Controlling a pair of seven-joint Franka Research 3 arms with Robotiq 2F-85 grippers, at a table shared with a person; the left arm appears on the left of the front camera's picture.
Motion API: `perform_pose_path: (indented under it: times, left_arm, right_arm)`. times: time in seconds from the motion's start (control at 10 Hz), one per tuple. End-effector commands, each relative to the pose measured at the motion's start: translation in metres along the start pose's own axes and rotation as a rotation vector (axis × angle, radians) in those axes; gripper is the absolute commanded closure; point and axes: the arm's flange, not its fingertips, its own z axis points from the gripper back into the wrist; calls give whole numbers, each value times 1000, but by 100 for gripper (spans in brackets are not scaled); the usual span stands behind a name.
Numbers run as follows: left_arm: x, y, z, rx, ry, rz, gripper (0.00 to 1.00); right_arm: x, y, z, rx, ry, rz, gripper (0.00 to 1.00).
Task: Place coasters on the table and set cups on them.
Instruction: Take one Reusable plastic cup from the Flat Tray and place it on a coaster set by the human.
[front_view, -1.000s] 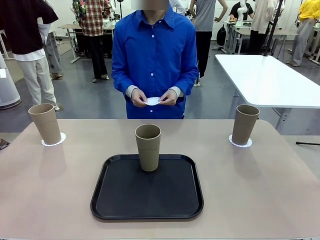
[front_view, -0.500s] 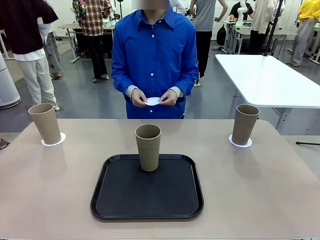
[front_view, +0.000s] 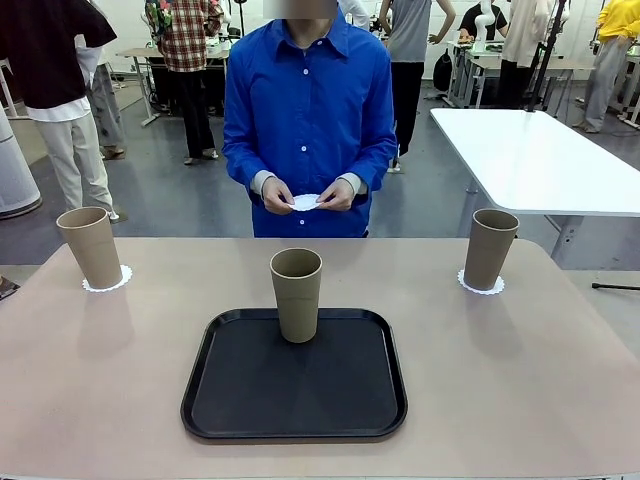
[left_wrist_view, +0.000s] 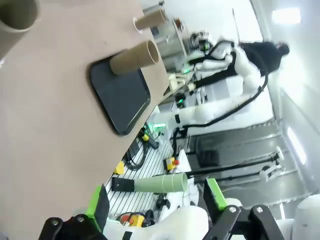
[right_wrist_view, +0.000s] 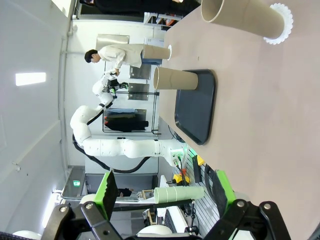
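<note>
In the front view, a left cup (front_view: 92, 246) and a right cup (front_view: 491, 248) are seen on coasters (front_view: 122, 277) near the far corners of the table (front_view: 520, 380). A middle cup (front_view: 297, 293) is set at the far edge of the black tray (front_view: 250, 400), the third coaster (front_view: 307, 202) is held in the person's hands (front_view: 276, 195), and bare tabletop is left on both sides of the tray. In the left wrist view the left gripper (left_wrist_view: 155, 200) is shown spread wide and empty, and in the right wrist view the right gripper (right_wrist_view: 164, 192) is likewise parted with nothing held.

Tan cups (front_view: 297, 293); white lacy coasters (front_view: 121, 277); black tray (front_view: 300, 392) — beige table (front_view: 520, 380); blue shirt (front_view: 308, 110).
</note>
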Motion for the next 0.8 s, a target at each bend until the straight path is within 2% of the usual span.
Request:
perform_pose_path:
  times: [0.0, 0.4, 0.7]
  left_arm:
    - [-2, 25, 22, -66, -59, 33, 0]
    - [-11, 79, 37, -141, -107, 103, 0]
    - [-12, 92, 48, -152, -119, 114, 0]
  right_arm:
    - [1, 1, 0, -4, -1, -10, 0]
    - [1, 1, 0, -4, -1, -10, 0]
    - [1, 1, 0, -4, -1, -10, 0]
